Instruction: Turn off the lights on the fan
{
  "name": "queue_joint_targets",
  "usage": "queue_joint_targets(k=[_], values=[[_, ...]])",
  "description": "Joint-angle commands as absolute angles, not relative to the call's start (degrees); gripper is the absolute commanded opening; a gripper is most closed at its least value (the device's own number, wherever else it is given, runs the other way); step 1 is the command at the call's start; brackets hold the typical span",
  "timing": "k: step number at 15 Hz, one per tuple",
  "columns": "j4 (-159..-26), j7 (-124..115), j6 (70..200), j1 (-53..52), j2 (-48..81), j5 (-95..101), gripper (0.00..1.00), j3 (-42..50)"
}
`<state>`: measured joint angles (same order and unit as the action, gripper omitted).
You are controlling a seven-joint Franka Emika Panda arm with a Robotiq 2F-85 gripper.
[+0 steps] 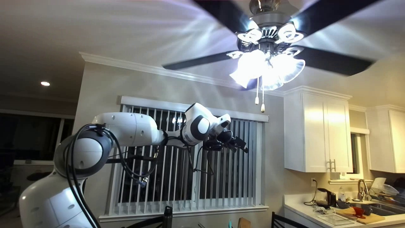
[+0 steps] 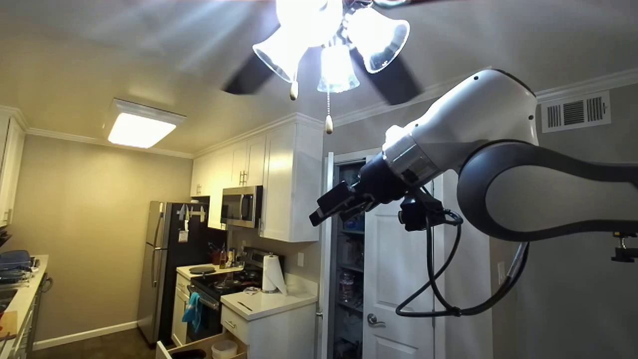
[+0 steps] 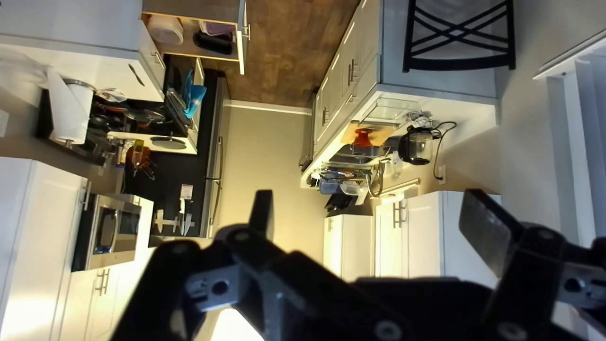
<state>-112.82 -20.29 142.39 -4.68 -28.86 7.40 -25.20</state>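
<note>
The fan (image 1: 269, 19) hangs from the ceiling with long dark blades and a shiny housing; part of it shows in an exterior view (image 2: 391, 80). Its lights (image 1: 269, 69), flared glass shades, glow bright white in both exterior views (image 2: 336, 67). Two pull chains with small pulls hang below them, a shorter one (image 1: 257, 100) (image 2: 294, 90) and a longer one (image 1: 263, 108) (image 2: 329, 124). My gripper (image 1: 241, 147) (image 2: 329, 212) is below the pulls, apart from them, pointing slightly down. In the wrist view the gripper (image 3: 367, 203) is open and empty; fan and chains are out of view there.
A window with vertical blinds (image 1: 177, 171) is behind the arm. White cabinets (image 1: 319, 133) stand beyond the fan. A door (image 2: 398, 269) and a lit ceiling panel (image 2: 142, 128) show in an exterior view. Cables (image 2: 428, 294) hang from the arm. The wrist picture is upside down.
</note>
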Motion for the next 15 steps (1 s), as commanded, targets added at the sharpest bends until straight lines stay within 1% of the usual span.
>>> queue_joint_targets(k=[1,5,8,11,15], values=[[-112.53,-20.65,142.17,-5.16,-28.59,7.94,1.0,-24.92],[-111.64,-22.66,146.56,-2.83,-27.04,9.68,1.0,-25.74],[-110.09,-24.75,153.31,0.79,-24.41,11.96,1.0,-26.56],[-107.28,-26.03,158.44,4.32,-21.22,14.69,1.0,-27.71],[-101.77,-28.02,161.67,9.08,-17.66,18.11,1.0,-31.31]])
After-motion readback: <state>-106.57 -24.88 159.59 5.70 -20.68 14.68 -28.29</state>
